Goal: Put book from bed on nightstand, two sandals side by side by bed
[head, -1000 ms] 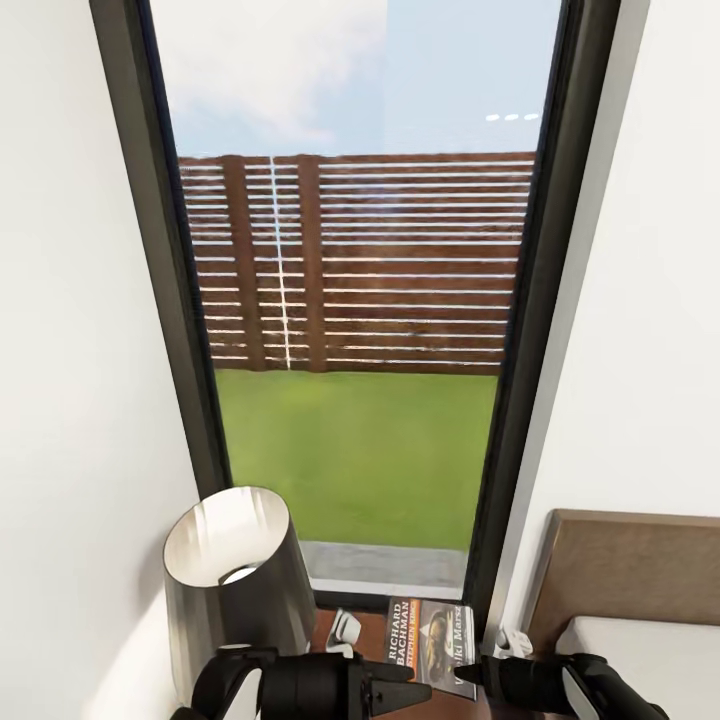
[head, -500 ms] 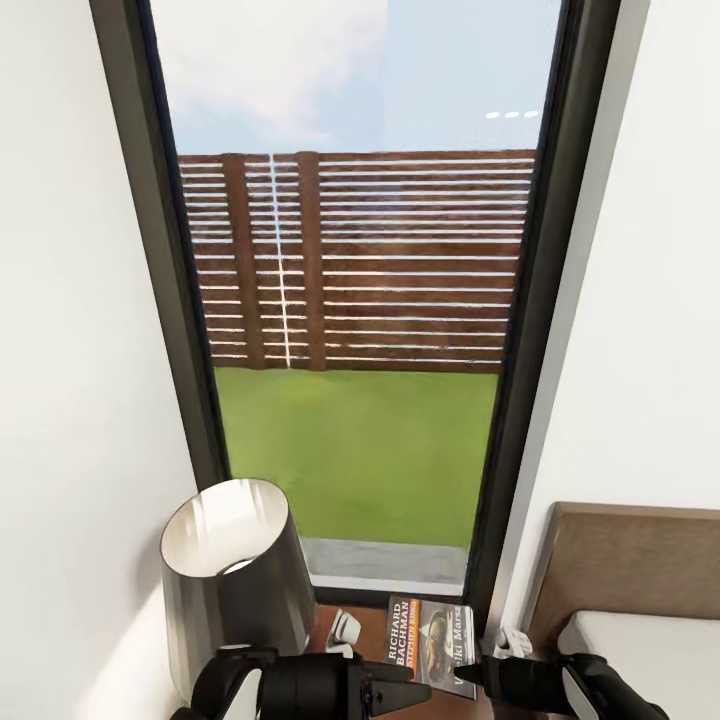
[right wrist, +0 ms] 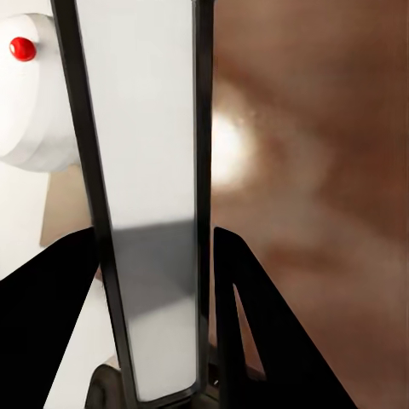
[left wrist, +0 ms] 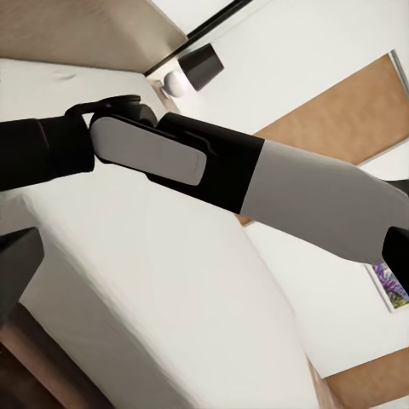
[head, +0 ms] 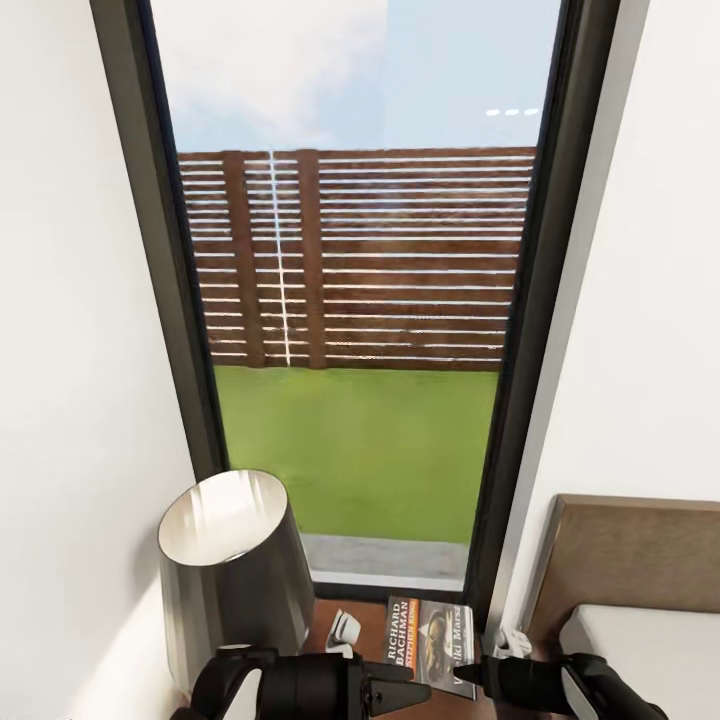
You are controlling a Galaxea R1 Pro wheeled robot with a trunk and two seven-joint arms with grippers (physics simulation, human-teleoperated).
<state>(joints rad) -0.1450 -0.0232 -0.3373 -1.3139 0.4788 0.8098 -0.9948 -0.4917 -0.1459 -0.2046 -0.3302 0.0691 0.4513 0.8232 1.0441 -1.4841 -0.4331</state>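
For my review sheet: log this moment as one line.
book: held above nightstand | beside: lamp | left pincer: near book | right pincer: holding book

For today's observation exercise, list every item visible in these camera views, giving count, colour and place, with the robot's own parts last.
Dark paperback book with orange band: one, held above the nightstand.
Reddish-brown wooden nightstand: one, below the window.
Grey metallic lamp shade: one, left of the book.
Dark-framed tall window: one, showing brown slatted fence and green lawn.
Brown headboard: one, lower right.
Light-grey mattress: one, bottom right.
Left end effector: black, near the book.
Right end effector: black, gripping the book.
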